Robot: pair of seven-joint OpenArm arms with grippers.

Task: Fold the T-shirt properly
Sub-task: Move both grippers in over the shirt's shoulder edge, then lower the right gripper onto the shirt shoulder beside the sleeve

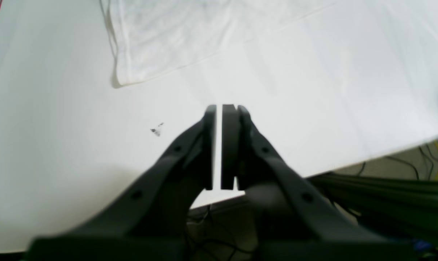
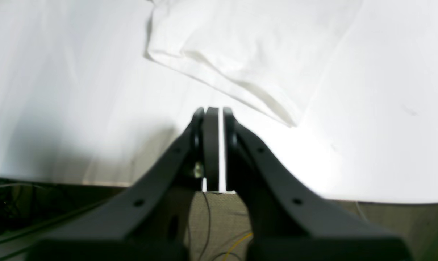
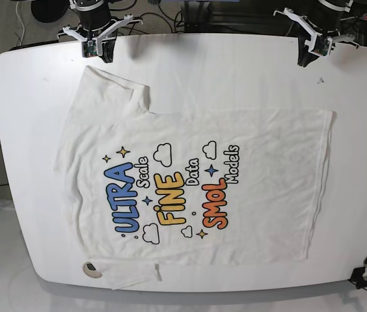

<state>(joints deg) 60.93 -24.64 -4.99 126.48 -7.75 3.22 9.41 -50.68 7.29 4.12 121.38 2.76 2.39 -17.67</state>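
- T-shirt point(image 3: 190, 188) laid out flat, print side up, taking most of the white counter point(image 3: 235, 58) in the base view. Collar end points to 9 o'clock, hem to 3 o'clock, and the colourful lettering sits around the middle.
- Same view: right end effector point(image 3: 99, 49) is parked at the counter's edge around 11 o'clock, just beside the upper sleeve point(image 3: 108, 91). Left end effector point(image 3: 313, 53) is at about 1 o'clock, near the hem corner but apart from it. Neither one has any cloth in it.
- Left wrist view: left end effector point(image 1: 219, 108) has its jaws together with only a thin slit between the pads, hovering over bare counter point(image 1: 313, 108). T-shirt corner point(image 1: 150, 47) lies up at 11 o'clock, clear of the tips. Small dark speck point(image 1: 156, 129) on the counter at 9 o'clock.
- Right wrist view: right end effector point(image 2: 214, 110) also pinched together, nothing in it. Rumpled T-shirt sleeve edge point(image 2: 240, 54) sits at 12 to 1 o'clock, near the tips but not touching.
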